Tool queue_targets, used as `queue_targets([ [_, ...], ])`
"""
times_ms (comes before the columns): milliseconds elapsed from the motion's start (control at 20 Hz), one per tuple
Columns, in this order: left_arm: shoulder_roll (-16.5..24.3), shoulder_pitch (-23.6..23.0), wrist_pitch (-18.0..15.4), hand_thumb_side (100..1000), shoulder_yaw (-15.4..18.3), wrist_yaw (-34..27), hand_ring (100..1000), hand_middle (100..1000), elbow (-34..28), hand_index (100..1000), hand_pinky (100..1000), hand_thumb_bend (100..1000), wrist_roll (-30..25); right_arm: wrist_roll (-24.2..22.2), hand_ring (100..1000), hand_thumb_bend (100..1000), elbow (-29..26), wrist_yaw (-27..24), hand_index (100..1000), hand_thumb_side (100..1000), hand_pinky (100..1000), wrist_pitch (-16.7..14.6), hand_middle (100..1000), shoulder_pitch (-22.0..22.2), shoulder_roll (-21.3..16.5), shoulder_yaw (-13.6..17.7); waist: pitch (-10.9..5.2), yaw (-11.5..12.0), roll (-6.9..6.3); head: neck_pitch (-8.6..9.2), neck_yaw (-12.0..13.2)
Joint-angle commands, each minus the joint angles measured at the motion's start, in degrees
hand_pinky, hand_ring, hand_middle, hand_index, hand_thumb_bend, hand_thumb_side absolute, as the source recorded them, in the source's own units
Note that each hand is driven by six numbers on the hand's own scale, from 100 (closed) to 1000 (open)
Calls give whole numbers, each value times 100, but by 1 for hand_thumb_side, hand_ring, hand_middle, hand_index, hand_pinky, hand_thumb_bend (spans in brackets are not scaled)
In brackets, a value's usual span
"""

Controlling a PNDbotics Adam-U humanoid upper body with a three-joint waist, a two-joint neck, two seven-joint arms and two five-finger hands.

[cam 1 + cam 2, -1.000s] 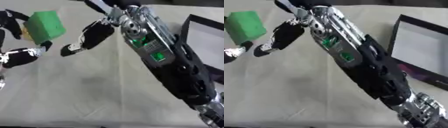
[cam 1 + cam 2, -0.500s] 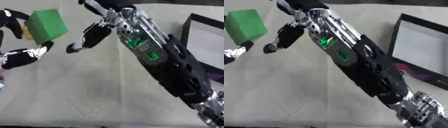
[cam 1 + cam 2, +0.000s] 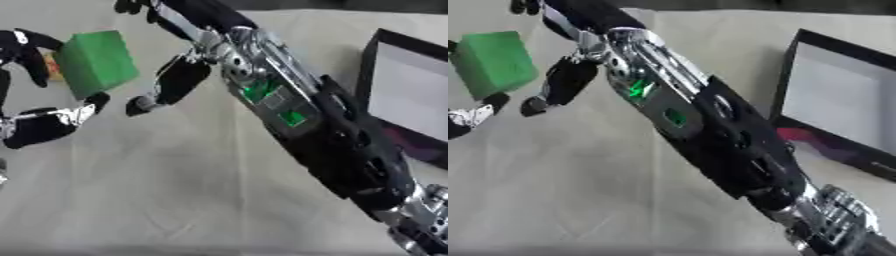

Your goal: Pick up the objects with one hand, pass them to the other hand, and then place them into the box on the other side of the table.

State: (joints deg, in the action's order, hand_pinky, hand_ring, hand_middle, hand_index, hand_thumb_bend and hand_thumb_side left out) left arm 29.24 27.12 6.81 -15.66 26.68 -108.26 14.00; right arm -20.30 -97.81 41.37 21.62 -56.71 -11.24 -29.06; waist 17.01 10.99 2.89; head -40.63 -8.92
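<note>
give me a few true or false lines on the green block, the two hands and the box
1. The left hand holds the green block. True.
2. The right hand is curled round the block. False: it is open beside the block, with a gap between.
3. The box sits on the right side of the table. True.
4. The block lies inside the box. False: it is up at the far left, away from the box.

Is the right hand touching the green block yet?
Apart. In the left eye view, bare table shows between the right hand and the green block, which sits in the left hand's fingers.
</note>
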Motion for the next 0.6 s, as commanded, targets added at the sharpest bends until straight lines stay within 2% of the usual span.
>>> queue_targets([
  [50, 22, 112, -27, 100, -15, 32, 306, 299, -60, 378, 475, 582, -36, 88, 739, 757, -20, -84, 784, 193, 827, 28, 719, -113, 34, 2, -81, 11, -42, 79, -45],
  [250, -19, 139, -84, 100, -65, -6, 305, 299, -61, 378, 475, 586, -115, 171, 711, 659, 106, -210, 754, 166, 821, 27, 675, -108, 70, -34, -66, 27, -49, 52, -62],
  [400, -30, 158, -214, 100, -100, -119, 305, 299, -66, 378, 474, 587, -225, 277, 683, 597, 168, -370, 741, 182, 820, -18, 656, -105, 70, -52, -54, 39, -47, 39, -65],
  [600, -49, 166, -269, 100, -104, -227, 303, 298, -41, 377, 471, 591, -317, 472, 646, 574, 185, -535, 717, 191, 811, -46, 619, -97, 43, -62, -40, 50, -34, 27, -51],
])
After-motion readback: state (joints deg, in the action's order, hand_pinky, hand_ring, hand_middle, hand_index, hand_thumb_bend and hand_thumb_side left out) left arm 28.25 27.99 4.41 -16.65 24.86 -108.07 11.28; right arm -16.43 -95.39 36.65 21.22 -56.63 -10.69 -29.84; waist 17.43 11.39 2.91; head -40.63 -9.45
